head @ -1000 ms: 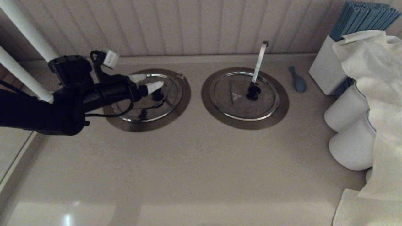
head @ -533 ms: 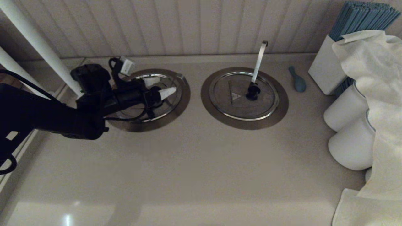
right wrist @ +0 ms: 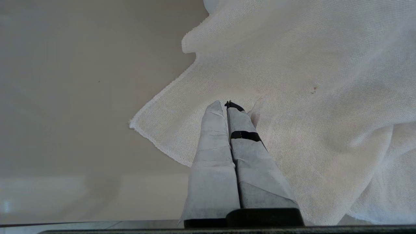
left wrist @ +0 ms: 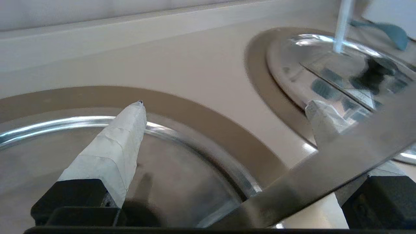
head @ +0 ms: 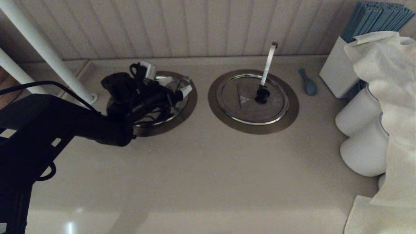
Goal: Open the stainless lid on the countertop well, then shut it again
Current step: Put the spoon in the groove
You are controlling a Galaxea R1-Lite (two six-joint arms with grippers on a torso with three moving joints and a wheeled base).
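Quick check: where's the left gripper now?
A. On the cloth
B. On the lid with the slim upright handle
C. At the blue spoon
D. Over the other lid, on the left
D: the left gripper, open, hangs over the left lid; the right lid sits untouched.

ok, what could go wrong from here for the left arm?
Left gripper, open, hangs low over the left stainless lid. The broad utensil handle crosses in front of one finger; a sideways move could snag it. Right gripper parked, shut.
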